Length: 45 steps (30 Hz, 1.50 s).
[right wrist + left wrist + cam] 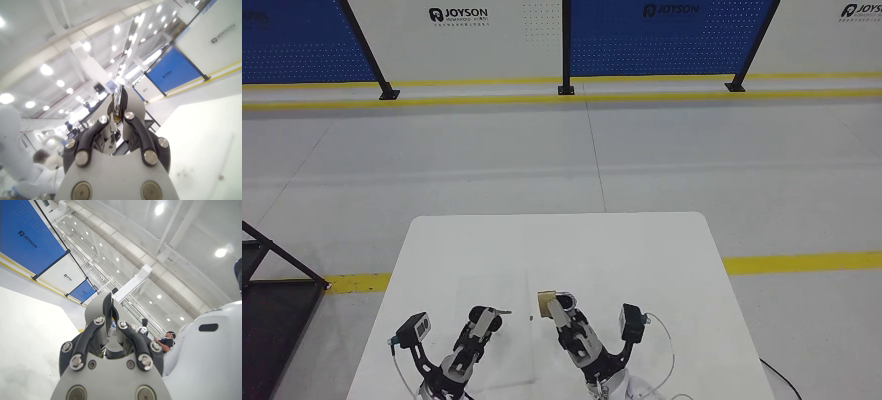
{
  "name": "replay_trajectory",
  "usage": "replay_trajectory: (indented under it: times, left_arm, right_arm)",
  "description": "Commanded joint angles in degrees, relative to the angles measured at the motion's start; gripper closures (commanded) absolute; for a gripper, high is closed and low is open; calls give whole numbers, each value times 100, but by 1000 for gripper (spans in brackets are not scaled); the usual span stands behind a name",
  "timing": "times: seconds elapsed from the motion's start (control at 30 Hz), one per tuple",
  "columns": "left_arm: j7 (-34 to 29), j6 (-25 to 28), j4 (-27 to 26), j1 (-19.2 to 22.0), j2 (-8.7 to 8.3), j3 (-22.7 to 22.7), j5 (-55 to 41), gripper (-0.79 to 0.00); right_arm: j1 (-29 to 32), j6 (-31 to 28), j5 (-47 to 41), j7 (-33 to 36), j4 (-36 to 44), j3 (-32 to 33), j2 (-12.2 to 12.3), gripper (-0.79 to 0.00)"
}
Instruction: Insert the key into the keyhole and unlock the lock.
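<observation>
Now | lock (546,298) — brass body, silver shackle | in R end effector (119,93)

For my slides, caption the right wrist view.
Right gripper grips the brass padlock, silver shackle pointing outward.

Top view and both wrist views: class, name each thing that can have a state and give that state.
brass padlock: gripped, key not inserted.
key: gripped, apart from the brass padlock.
left gripper: shut on the key.
right gripper: shut on the brass padlock.
</observation>
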State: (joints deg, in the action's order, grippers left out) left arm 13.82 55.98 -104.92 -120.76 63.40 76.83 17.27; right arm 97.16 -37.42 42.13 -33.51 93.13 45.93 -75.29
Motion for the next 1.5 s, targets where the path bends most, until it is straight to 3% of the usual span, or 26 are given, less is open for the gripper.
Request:
replay_trajectory:
  times: [0.0,0.5,1.07,1.47]
  left_arm:
    - [116,34,32,32,36,-131,29,0]
    - [485,202,317,282,209,-590,179,0]
    - [724,70,354,430,342,-698,267,0]
    - [478,115,398,479,367,-720,7,0]
  right_arm:
    - [-58,-55,-156,71,-51,-39,-13,0]
    - [-303,-55,-673,446,-152,-247,-53,0]
    - [-305,-50,-516,486,-80,-290,-7,0]
    - [-341,-12,-517,501,-84,-339,15,0]
